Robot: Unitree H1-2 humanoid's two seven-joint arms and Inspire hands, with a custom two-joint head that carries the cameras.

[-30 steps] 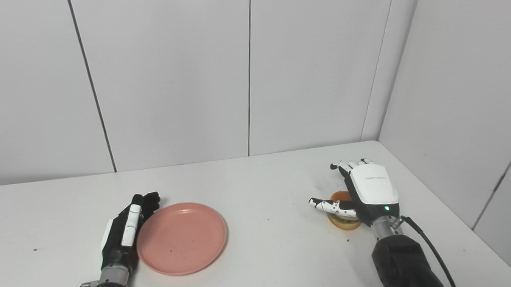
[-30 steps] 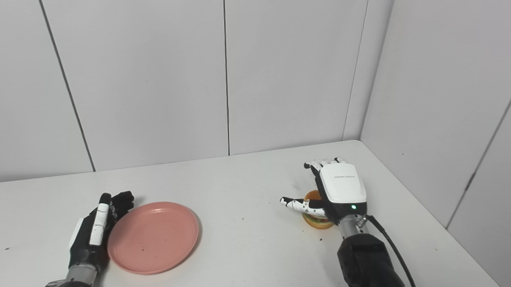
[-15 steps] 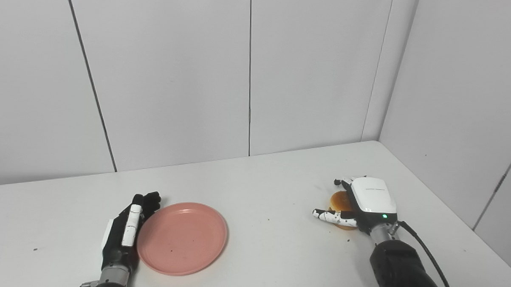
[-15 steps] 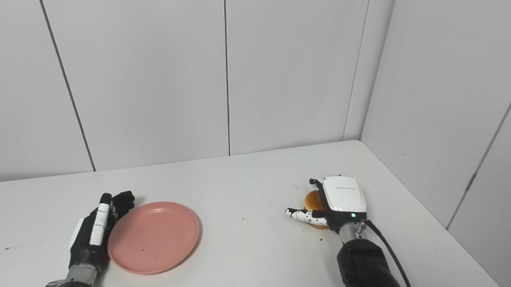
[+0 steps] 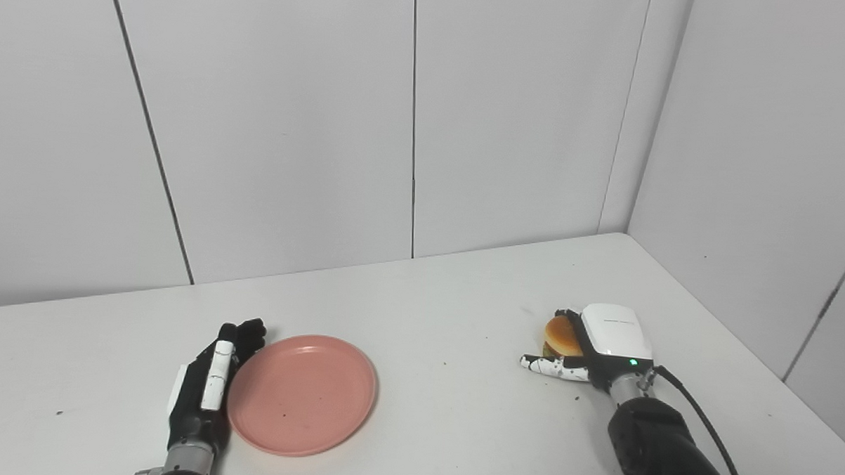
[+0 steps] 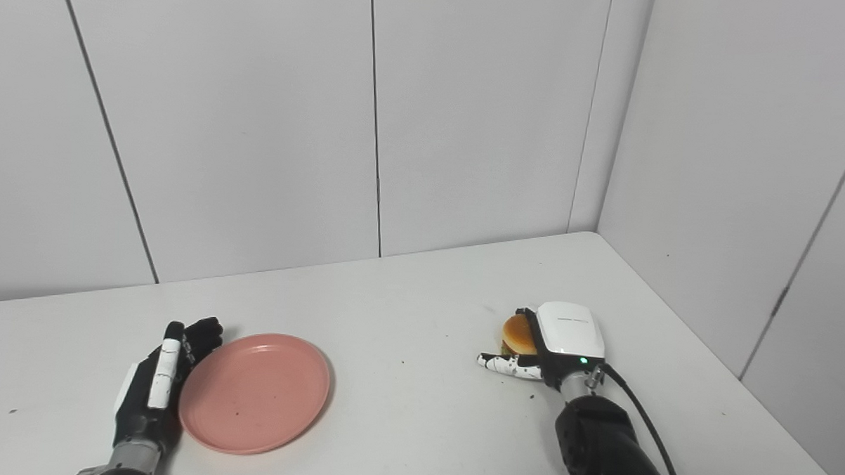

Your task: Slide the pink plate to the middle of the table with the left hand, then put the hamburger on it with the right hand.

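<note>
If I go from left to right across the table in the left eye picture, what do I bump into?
Left hand → pink plate → hamburger → right hand, which sits against the hamburger's right side.

A plain pink plate [image 5: 302, 395], flecked with a few dark specks, sits at lower left on a white tabletop [image 5: 434, 315] dotted with small brown crumbs. Beside it, the left hand [image 5: 206, 384] is black with a white strip along one side. At lower right, the right hand [image 5: 598, 345] shows a white shell, a green light and white-and-black fingers [image 5: 548, 366]; the hamburger [image 5: 562, 335] has a golden-orange bun. Pale grey panelled walls [image 5: 293, 120] fill the upper frame.
</note>
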